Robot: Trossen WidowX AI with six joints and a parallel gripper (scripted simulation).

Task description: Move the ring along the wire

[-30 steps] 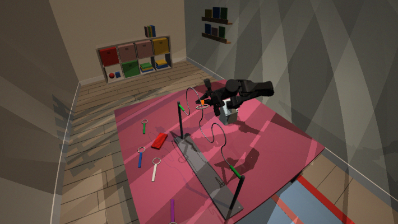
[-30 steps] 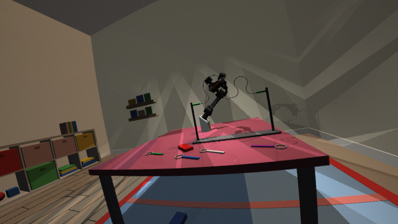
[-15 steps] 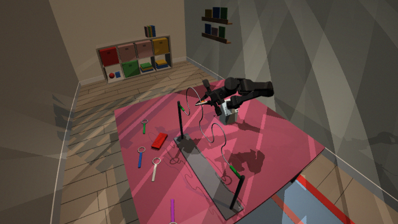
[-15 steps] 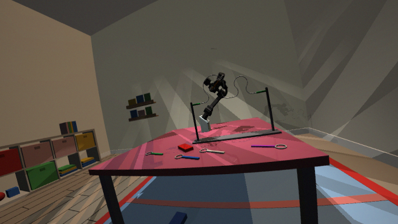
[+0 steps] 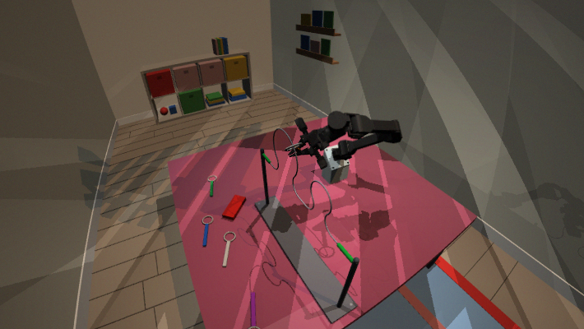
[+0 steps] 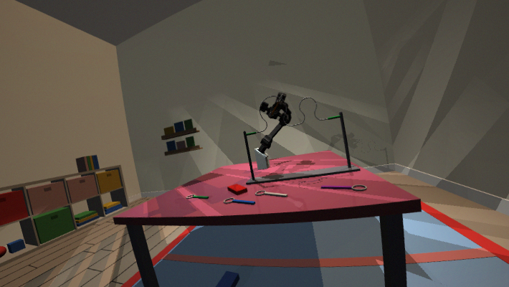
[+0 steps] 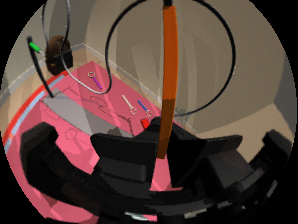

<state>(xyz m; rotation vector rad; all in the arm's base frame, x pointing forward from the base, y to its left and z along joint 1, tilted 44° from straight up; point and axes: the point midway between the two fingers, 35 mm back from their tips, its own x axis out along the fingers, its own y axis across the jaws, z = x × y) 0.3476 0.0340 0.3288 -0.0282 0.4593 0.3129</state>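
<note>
My gripper (image 5: 298, 151) (image 6: 275, 108) (image 7: 161, 120) is shut on the orange handle (image 7: 170, 55), high above the table. The ring (image 5: 292, 146) shows small in the top view, at the grey wire (image 5: 280, 128) (image 6: 307, 97) on the side of the tall first loop facing the arm. Whether it touches the wire cannot be told; its hoop is beyond the wrist view's top edge. One green part (image 5: 266, 158) (image 6: 251, 133) joins the post (image 5: 265, 181) beside that loop. The other green part (image 5: 345, 252) (image 6: 334, 117) (image 7: 34, 47) joins the far post (image 5: 347, 284) (image 6: 345, 140).
The posts stand on a grey base (image 5: 302, 257). A red block (image 5: 234, 206) (image 6: 237, 189) and loose rings with green (image 5: 211, 188), blue (image 5: 206, 234), white (image 5: 226, 253) and purple (image 5: 252, 308) handles lie on the pink table. The wire's second loop stands between the ring and the far post.
</note>
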